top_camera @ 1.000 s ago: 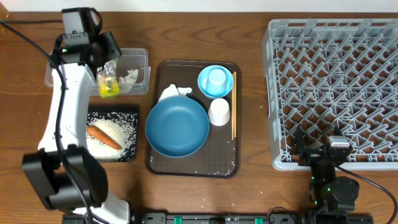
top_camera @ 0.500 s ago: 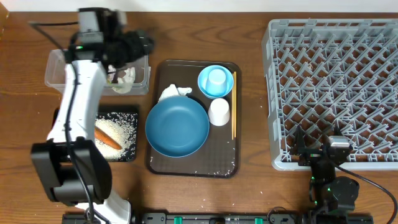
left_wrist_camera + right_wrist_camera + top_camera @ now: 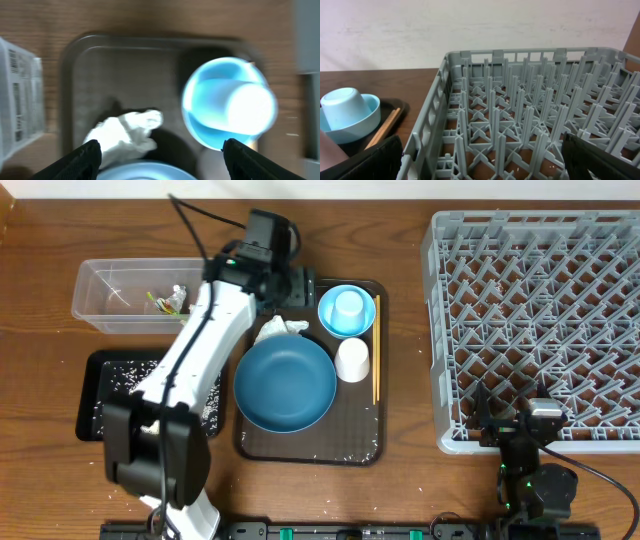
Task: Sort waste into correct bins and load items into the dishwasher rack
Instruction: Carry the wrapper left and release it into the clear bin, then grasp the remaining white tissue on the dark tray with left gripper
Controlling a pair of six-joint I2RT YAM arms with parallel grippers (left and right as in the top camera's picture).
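Note:
My left gripper [image 3: 285, 295] hangs open and empty over the back left of the brown tray, just behind a crumpled white tissue [image 3: 281, 329] [image 3: 127, 132]. Its black fingers [image 3: 82, 160] frame the tissue and the blue plate [image 3: 285, 385] [image 3: 145, 173]. The light-blue bowl [image 3: 330, 318] [image 3: 210, 125] holds an upturned light-blue cup [image 3: 348, 304] [image 3: 247, 105]. A white cup [image 3: 352, 360] and chopsticks [image 3: 376, 350] lie beside the plate. The snack wrapper [image 3: 170, 301] lies in the clear tub [image 3: 100, 295]. My right gripper [image 3: 510, 415] [image 3: 485, 160] stands open at the grey rack's [image 3: 540, 320] [image 3: 520, 110] front edge.
The black tray [image 3: 95, 395] with scattered rice [image 3: 125, 370] lies left of the brown serving tray [image 3: 300, 448], partly under my left arm. A few rice grains dot the brown tray's front. The clear tub's end wall [image 3: 20, 100] shows in the left wrist view.
My left arm has swung right from the clear tub to the brown tray. The snack wrapper it held now lies in the tub. The right arm has not moved.

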